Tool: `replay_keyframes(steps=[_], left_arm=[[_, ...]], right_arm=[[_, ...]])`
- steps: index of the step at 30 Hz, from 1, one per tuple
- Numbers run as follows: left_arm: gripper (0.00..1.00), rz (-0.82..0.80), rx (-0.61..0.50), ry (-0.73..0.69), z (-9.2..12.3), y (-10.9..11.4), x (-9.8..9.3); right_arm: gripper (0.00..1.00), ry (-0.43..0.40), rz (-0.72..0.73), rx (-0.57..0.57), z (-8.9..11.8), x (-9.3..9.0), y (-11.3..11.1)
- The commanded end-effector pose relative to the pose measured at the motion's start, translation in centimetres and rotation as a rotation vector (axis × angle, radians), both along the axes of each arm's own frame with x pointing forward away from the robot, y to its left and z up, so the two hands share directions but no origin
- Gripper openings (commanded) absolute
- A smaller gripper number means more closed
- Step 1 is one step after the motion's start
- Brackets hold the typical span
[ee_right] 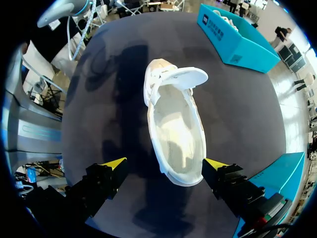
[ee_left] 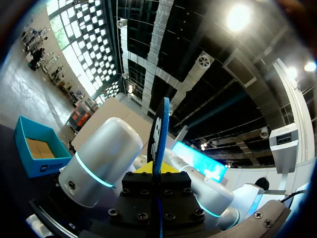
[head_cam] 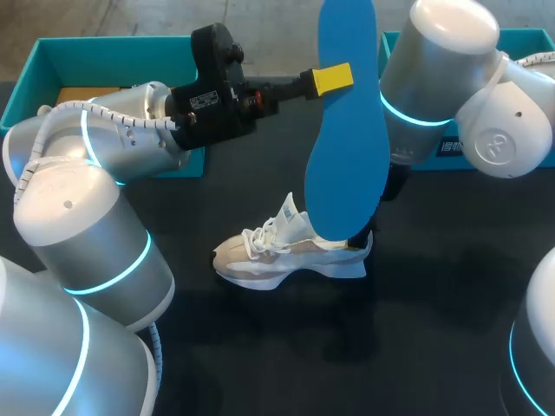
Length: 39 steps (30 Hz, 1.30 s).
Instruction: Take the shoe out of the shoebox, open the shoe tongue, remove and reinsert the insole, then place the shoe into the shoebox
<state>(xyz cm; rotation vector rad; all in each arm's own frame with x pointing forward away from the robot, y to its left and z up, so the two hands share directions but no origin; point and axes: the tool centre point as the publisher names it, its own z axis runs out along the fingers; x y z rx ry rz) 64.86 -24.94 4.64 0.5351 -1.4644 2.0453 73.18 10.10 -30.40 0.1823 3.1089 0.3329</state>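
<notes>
My left gripper [head_cam: 334, 78] is shut on a blue insole [head_cam: 347, 139] and holds it upright, high over the table. In the left wrist view the insole [ee_left: 159, 134] shows edge-on between the yellow tips of the left gripper [ee_left: 158, 171]. Below it a white sneaker [head_cam: 290, 253] lies on the black table, toe to the left. In the right wrist view the sneaker [ee_right: 176, 134] has its tongue [ee_right: 185, 78] folded back and its inside bare. My right gripper [ee_right: 164, 164] hangs open over the heel, one finger on each side. In the head view the insole hides that gripper.
A teal shoebox [head_cam: 52, 69] stands at the back left behind my left arm, with brown card inside. A second teal box [head_cam: 520, 39] stands at the back right behind my right arm [head_cam: 434, 78]. The black table [head_cam: 434, 303] spreads around the sneaker.
</notes>
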Motion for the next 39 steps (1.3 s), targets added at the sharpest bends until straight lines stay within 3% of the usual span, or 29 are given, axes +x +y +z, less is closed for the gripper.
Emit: replay_keyframes(steps=[1, 30, 39], left_arm=[[0.00, 0.003, -0.004, 0.001, -0.1, -0.1, -0.1], [0.00, 0.003, -0.004, 0.001, -0.1, -0.1, -0.1], [0.00, 0.003, -0.004, 0.001, -0.1, -0.1, -0.1]], right_arm=[[1.00, -0.001, -0.001, 0.000, -0.1, 0.0, 0.0], [1.00, -0.001, -0.001, 0.000, -0.1, 0.0, 0.0], [1.00, -0.016, -0.009, -0.030, 0.5, 2.2, 0.7]])
